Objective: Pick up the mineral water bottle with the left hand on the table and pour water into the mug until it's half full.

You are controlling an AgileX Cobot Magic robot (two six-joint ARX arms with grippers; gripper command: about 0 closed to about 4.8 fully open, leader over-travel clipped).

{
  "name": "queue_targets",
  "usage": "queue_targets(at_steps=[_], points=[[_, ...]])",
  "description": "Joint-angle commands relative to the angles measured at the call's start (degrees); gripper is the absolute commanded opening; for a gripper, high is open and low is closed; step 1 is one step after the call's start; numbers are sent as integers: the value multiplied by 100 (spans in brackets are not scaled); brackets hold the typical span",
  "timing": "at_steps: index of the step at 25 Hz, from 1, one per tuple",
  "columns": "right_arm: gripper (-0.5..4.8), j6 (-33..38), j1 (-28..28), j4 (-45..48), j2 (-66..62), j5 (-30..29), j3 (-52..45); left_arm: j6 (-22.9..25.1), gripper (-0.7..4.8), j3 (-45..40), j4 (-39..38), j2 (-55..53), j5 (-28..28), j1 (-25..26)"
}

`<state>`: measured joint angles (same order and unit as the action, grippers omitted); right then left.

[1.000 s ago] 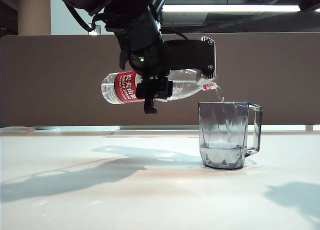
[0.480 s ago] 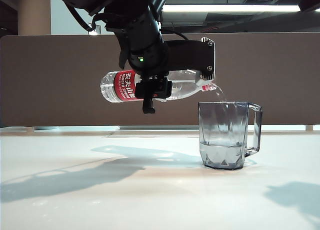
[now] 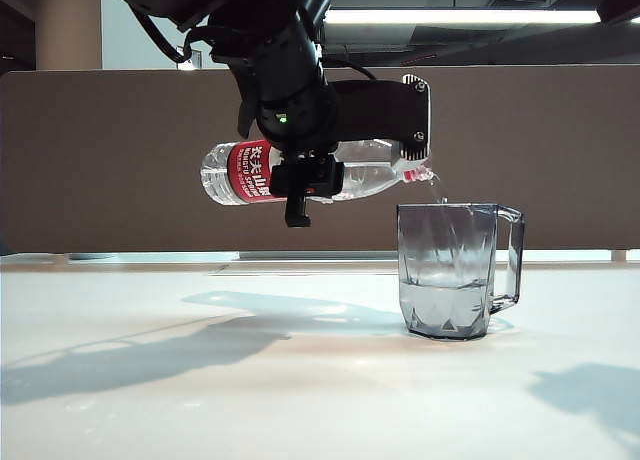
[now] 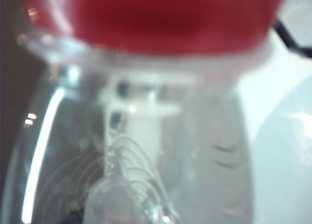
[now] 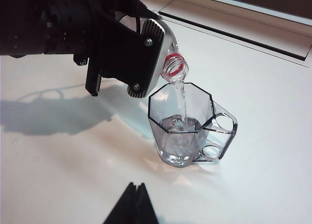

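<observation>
My left gripper (image 3: pixel 310 175) is shut on the mineral water bottle (image 3: pixel 240 172), which lies nearly level in the air with its red label to the left. The bottle's open mouth with the red neck ring (image 5: pixel 174 67) points over the mug (image 3: pixel 447 270), and a thin stream of water falls into it. The smoky faceted mug (image 5: pixel 183 129) stands on the white table (image 3: pixel 200 390), its handle to the right, about a third full. The left wrist view is filled by the blurred bottle (image 4: pixel 156 24) pressed close. My right gripper (image 5: pixel 136 185) is shut, hovering off to the near side of the mug.
A brown partition wall (image 3: pixel 100 160) runs along the far edge of the table. A slot-like groove (image 5: pixel 234 34) crosses the tabletop behind the mug. Arm shadows (image 3: pixel 130 350) lie on the table at the left.
The bottle and left arm have stayed almost still, still pouring. The water level in the mug has risen a little.
</observation>
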<state>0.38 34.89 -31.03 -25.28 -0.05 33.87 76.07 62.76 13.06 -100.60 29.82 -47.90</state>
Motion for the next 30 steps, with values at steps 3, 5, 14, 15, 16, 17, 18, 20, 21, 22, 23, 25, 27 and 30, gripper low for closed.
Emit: queue_targets(at_steps=[3, 5, 14, 15, 16, 17, 18, 20, 21, 22, 23, 25, 27, 30], points=[[-2, 7, 4, 79, 9, -11, 28, -20, 174, 46, 249, 46, 63, -11], [-2, 7, 4, 79, 9, -11, 28, -525, 174, 46, 299, 46, 63, -11], [-1, 7, 4, 79, 7, -11, 28, -1257, 174, 46, 330, 46, -24, -11], [-2, 7, 4, 81, 7, -11, 28, -1325, 174, 46, 328, 46, -22, -11], [-2, 7, 4, 79, 7, -11, 28, -1386, 174, 46, 328, 46, -13, -11], [-1, 7, 4, 81, 7, -11, 28, -1403, 174, 46, 326, 46, -4, -11], [-1, 7, 4, 79, 7, -11, 28, -1403, 174, 46, 326, 46, -7, -11], [-1, 7, 4, 79, 7, -11, 28, -1408, 174, 46, 332, 46, -7, -11], [-2, 7, 4, 79, 7, -11, 28, -1423, 174, 46, 330, 46, -4, -11], [-2, 7, 4, 79, 7, -11, 28, -1462, 174, 46, 328, 46, -4, -11], [-2, 7, 4, 79, 7, -11, 28, -1563, 174, 46, 330, 46, -2, -11], [-2, 7, 4, 79, 7, -11, 28, -2065, 174, 46, 337, 50, -9, -11], [-2, 7, 4, 79, 7, -11, 28, -2697, 174, 46, 330, 66, -11, -11], [-1, 7, 4, 79, 7, -13, 28, -3305, 174, 46, 243, 142, -76, -2]])
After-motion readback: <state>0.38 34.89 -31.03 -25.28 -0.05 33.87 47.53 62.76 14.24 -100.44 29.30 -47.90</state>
